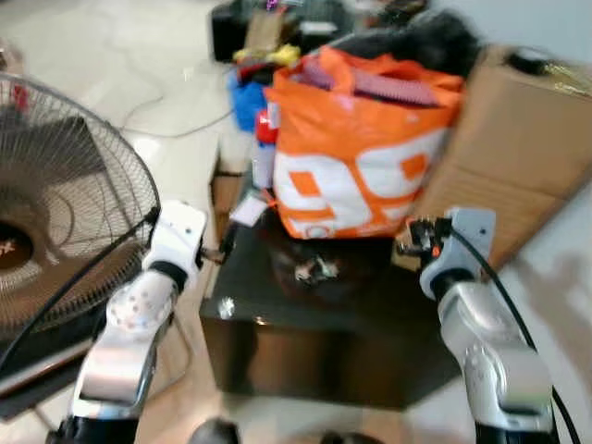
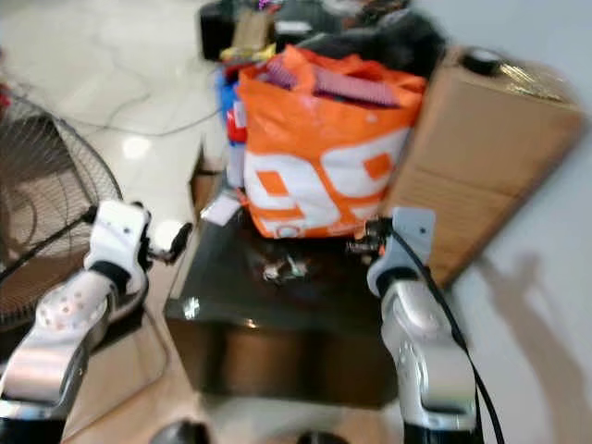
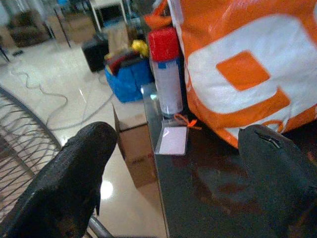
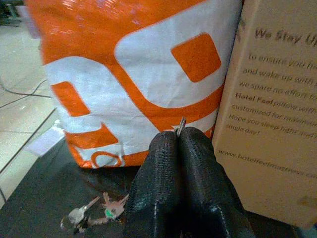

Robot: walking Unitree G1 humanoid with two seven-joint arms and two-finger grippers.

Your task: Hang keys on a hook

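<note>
A small bunch of keys (image 1: 314, 269) lies on the black table (image 1: 277, 319), just in front of an orange and white bag (image 1: 361, 157). The keys (image 4: 94, 214) sit below and to the left of my right gripper (image 4: 179, 136). That gripper is shut, with a thin metal tip poking out between its fingertips. It hovers over the table's right side, near the bag's corner and a cardboard box (image 4: 277, 114). My left gripper (image 3: 178, 163) is open and holds nothing. It is at the table's left edge (image 1: 217, 252).
A large standing fan (image 1: 65, 203) is close on the left. On the table's left side, a red-capped spray can (image 3: 166, 74) and a clear card holder (image 3: 172, 140) sit beside the bag. Boxes, a blue bag and cables clutter the floor behind.
</note>
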